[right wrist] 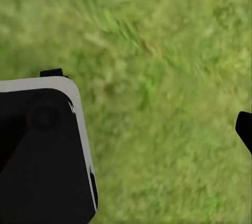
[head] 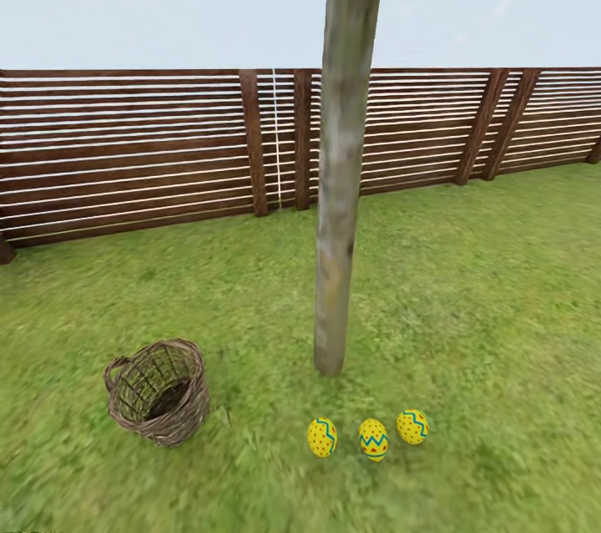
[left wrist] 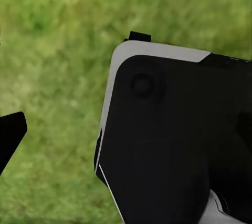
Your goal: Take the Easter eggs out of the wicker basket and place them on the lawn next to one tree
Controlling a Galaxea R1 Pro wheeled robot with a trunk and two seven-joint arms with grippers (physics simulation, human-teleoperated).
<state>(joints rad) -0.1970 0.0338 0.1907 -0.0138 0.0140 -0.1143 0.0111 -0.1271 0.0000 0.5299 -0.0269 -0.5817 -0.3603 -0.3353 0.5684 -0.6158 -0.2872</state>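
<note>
Three yellow Easter eggs lie in a row on the lawn (head: 467, 291) just in front of the tree (head: 338, 208): left egg (head: 322, 437), middle egg (head: 373, 439), right egg (head: 412, 426). The wicker basket (head: 159, 392) stands slightly tilted on the grass to the left of the trunk, and I see no egg through its open mouth. My left gripper (left wrist: 128, 132) hangs open over grass, one black fingertip (left wrist: 11, 132) at the picture's edge. My right gripper (right wrist: 126, 129) is open too, with a fingertip (right wrist: 245, 128) over bare grass.
A dark brown slat fence (head: 125, 158) closes the garden behind the tree. Grass stretches wide to the right of the trunk and in front of the eggs. A black, grey-edged part of my own body (left wrist: 178, 140) shows below the left wrist, and another (right wrist: 42, 155) below the right.
</note>
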